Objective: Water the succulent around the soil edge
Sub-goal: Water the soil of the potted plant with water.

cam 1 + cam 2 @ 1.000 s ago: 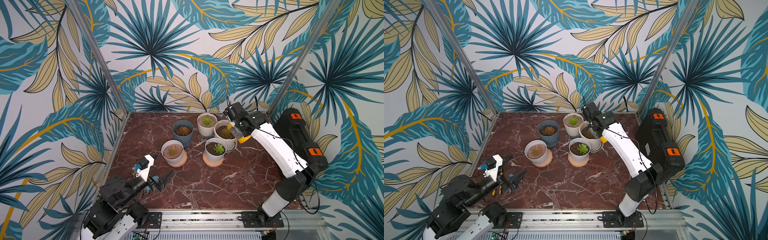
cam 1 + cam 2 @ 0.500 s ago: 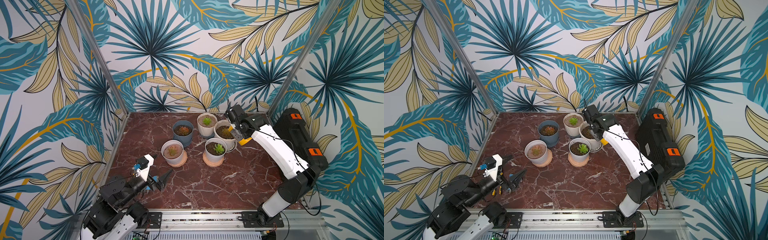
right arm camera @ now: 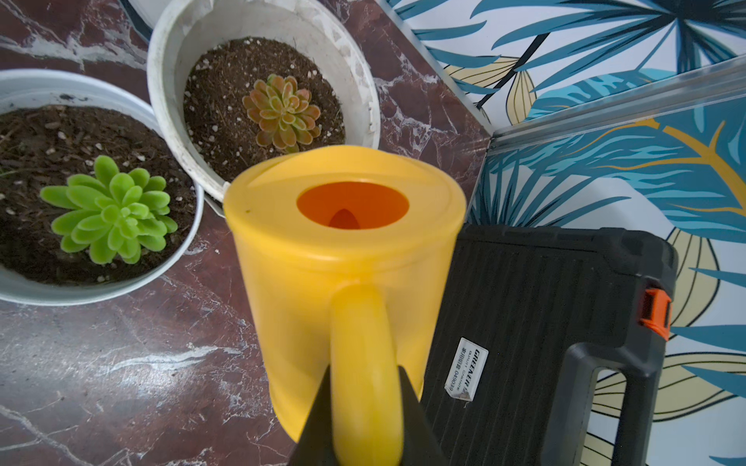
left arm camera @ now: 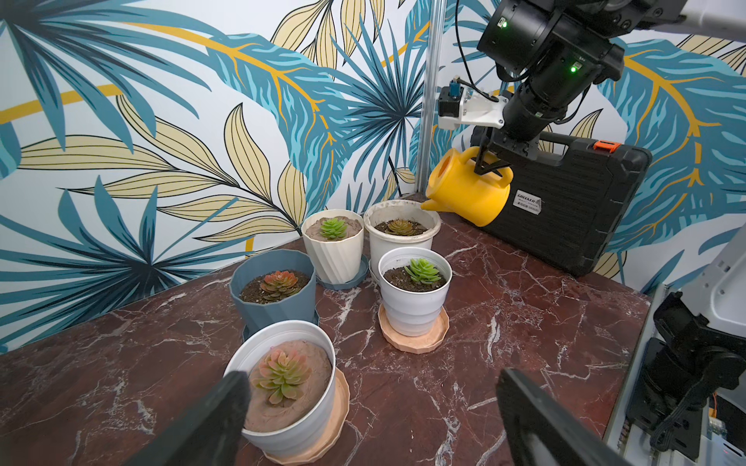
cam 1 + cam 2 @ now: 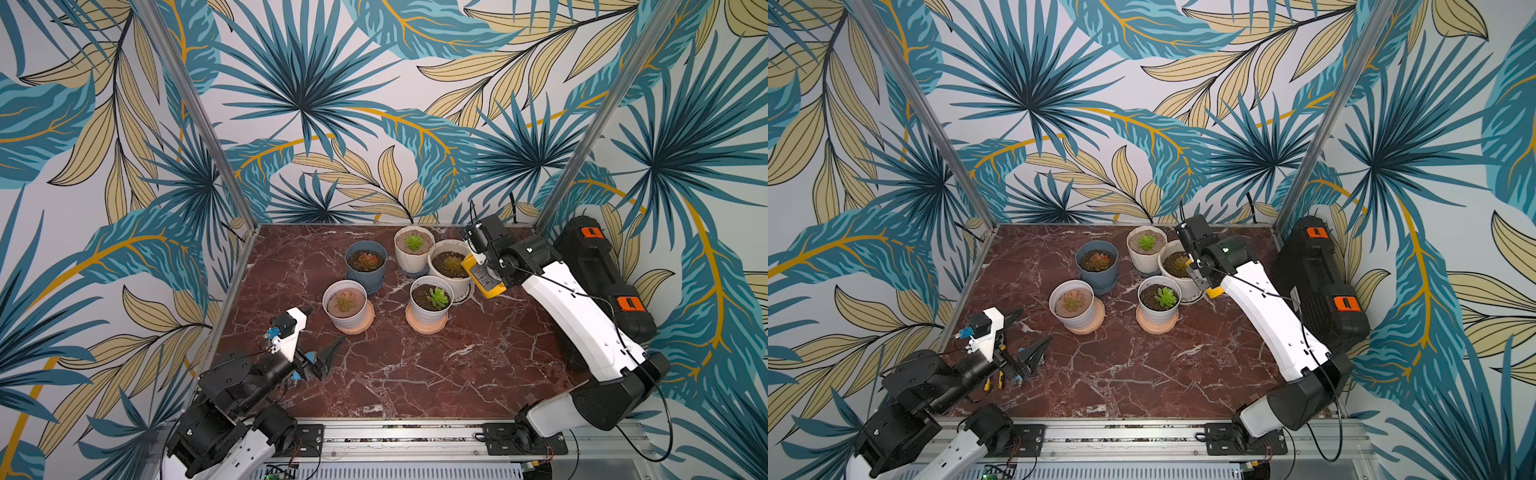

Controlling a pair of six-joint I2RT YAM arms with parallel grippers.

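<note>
My right gripper (image 3: 365,375) is shut on the handle of a yellow watering can (image 3: 343,250). The can (image 4: 468,189) hangs tilted, with its spout over the near rim of the back-right white pot (image 4: 401,246). In that pot a reddish-green succulent (image 3: 281,113) sits in dark soil. In both top views the can (image 5: 484,276) is beside this pot (image 5: 451,264), on its right. My left gripper (image 4: 371,387) is open and empty, high over the front left of the table (image 5: 415,365).
Other potted succulents: a cream ribbed pot (image 5: 413,243), a blue pot (image 5: 365,262), a white pot on a saucer (image 5: 345,301) close to my left fingers, and a white pot with a green succulent (image 5: 432,297). A black tool case (image 5: 598,270) stands at the right edge.
The right wrist has shifted slightly to the right with the can, which stays beside the back-right pot. The left arm has not moved.
</note>
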